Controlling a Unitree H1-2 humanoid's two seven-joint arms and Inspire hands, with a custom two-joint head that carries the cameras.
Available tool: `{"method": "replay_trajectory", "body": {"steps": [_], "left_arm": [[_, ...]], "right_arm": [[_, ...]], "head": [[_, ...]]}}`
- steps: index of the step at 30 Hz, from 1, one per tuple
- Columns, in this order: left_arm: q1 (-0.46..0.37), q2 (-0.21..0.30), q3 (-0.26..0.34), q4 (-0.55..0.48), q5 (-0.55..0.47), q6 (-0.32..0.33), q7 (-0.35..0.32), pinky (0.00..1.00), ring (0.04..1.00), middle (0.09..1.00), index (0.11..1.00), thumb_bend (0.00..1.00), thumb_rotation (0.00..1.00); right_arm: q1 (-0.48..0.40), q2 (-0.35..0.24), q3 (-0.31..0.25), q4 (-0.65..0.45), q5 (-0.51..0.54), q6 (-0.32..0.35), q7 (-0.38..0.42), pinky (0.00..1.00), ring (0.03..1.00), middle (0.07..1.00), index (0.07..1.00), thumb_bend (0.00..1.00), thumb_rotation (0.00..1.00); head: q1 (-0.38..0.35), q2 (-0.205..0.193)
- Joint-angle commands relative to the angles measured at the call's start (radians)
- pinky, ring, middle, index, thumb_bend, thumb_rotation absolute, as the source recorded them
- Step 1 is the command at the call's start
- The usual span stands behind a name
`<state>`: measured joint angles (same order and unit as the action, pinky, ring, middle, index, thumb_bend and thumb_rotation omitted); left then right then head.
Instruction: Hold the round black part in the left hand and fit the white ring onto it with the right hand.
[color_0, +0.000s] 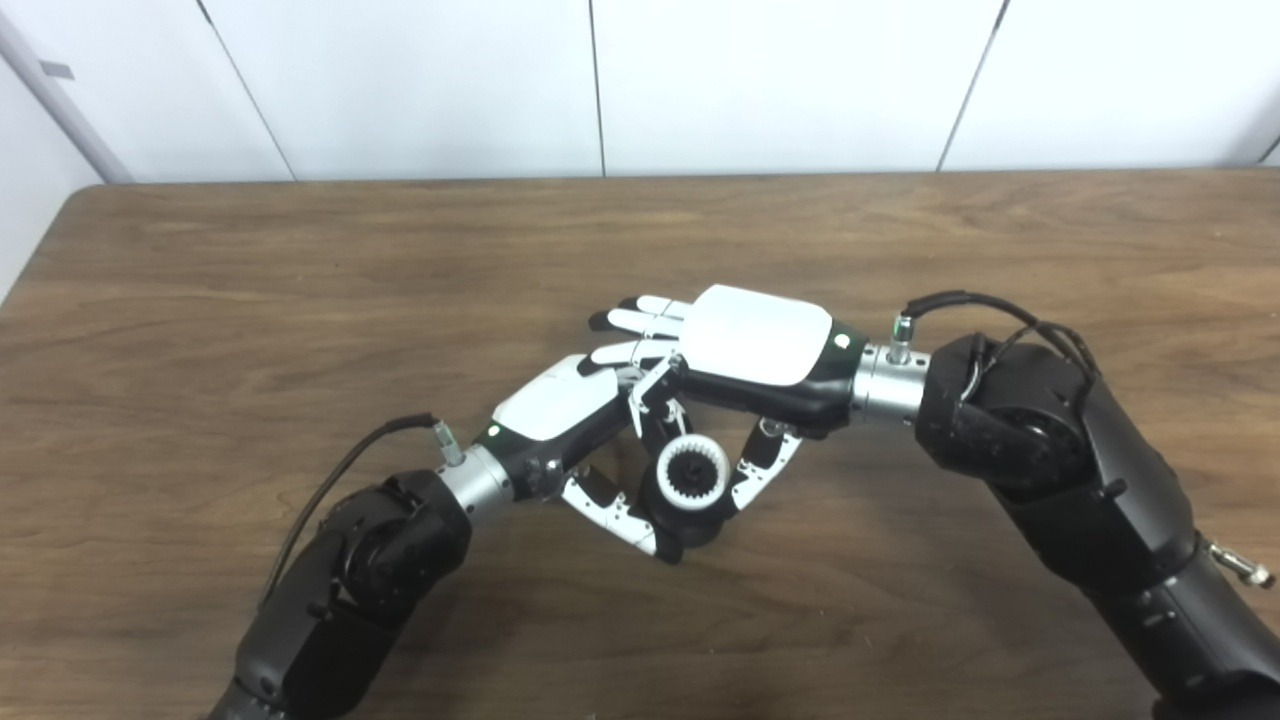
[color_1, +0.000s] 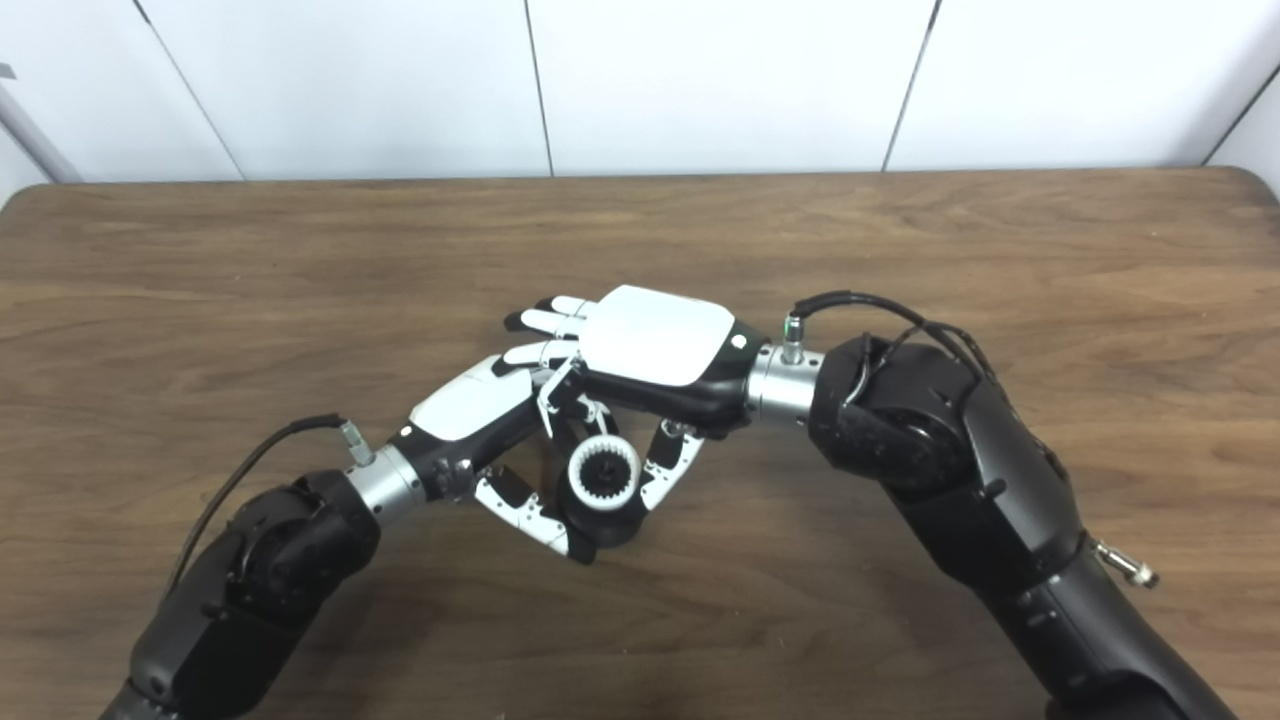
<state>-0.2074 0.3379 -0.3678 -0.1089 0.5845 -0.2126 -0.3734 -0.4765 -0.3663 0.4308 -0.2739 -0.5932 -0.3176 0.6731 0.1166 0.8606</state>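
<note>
Left hand (color_0: 555, 405) fingers: hidden under right hand (color_0: 755, 345) | round black part (color_0: 690, 520): mostly covered by white ring (color_0: 692, 473) | both arms: cut by bottom edge

Two robot arms meet over the middle of a brown wooden bench (color_1: 900, 250), with white wall panels (color_1: 700, 80) behind it. The left robot hand (color_1: 480, 420), reaching in from seven o'clock, grips a round black part (color_1: 610, 520) between its thumb and fingers. A white ring (color_1: 603, 474) with a toothed dark centre sits on the black part, facing the camera. The right robot hand (color_1: 650, 350), entering from four o'clock, lies palm down just above, its thumb touching the ring's edge at three o'clock and its fingers stretched out toward nine o'clock.
</note>
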Motion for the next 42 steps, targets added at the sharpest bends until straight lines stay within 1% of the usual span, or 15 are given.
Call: {"method": "replay_trajectory", "body": {"steps": [1, 2, 5, 8, 13, 26, 42], "left_arm": [[-0.023, -0.006, 0.011, -0.052, -0.02, -0.018, 0.016, 1.0, 0.924, 0.707, 0.482, 0.52, 0.06], [-0.021, -0.006, 0.011, -0.055, -0.02, -0.016, 0.015, 1.0, 0.927, 0.708, 0.482, 0.52, 0.06], [-0.019, -0.006, 0.013, -0.059, -0.018, -0.016, 0.017, 1.0, 0.882, 0.693, 0.482, 0.52, 0.06], [-0.018, -0.008, 0.016, -0.055, -0.021, -0.024, 0.025, 1.0, 0.866, 0.686, 0.481, 0.52, 0.06], [-0.018, -0.007, 0.016, -0.063, -0.019, -0.015, 0.016, 1.0, 0.878, 0.689, 0.481, 0.52, 0.06], [-0.012, -0.014, 0.017, -0.075, -0.021, -0.015, 0.019, 1.0, 0.863, 0.683, 0.481, 0.52, 0.06], [-0.012, -0.013, 0.026, -0.077, -0.029, -0.009, 0.016, 1.0, 0.907, 0.69, 0.481, 0.52, 0.06]], "right_arm": [[-0.034, 0.001, -0.004, -0.002, 0.006, -0.01, -0.019, 1.0, 1.0, 0.899, 0.484, 0.52, 0.14], [-0.034, -0.001, -0.004, -0.002, 0.007, -0.009, -0.017, 1.0, 1.0, 0.899, 0.484, 0.52, 0.14], [-0.035, -0.004, -0.005, -0.002, 0.0, -0.005, -0.014, 1.0, 1.0, 0.901, 0.483, 0.52, 0.14], [-0.034, -0.007, -0.006, 0.001, 0.003, -0.005, -0.015, 1.0, 1.0, 0.895, 0.483, 0.52, 0.14], [-0.031, -0.009, -0.007, 0.001, 0.0, -0.002, -0.014, 1.0, 1.0, 0.894, 0.484, 0.52, 0.14], [-0.035, -0.015, -0.007, 0.011, -0.004, 0.0, -0.008, 1.0, 1.0, 0.897, 0.484, 0.52, 0.14], [-0.03, -0.009, 0.0, 0.003, -0.002, -0.002, -0.008, 1.0, 1.0, 0.899, 0.484, 0.52, 0.14]], "head": [[0.001, 0.0], [0.001, 0.0], [-0.004, -0.003], [-0.004, -0.007], [-0.005, -0.007], [-0.001, -0.007], [-0.002, 0.002]]}}
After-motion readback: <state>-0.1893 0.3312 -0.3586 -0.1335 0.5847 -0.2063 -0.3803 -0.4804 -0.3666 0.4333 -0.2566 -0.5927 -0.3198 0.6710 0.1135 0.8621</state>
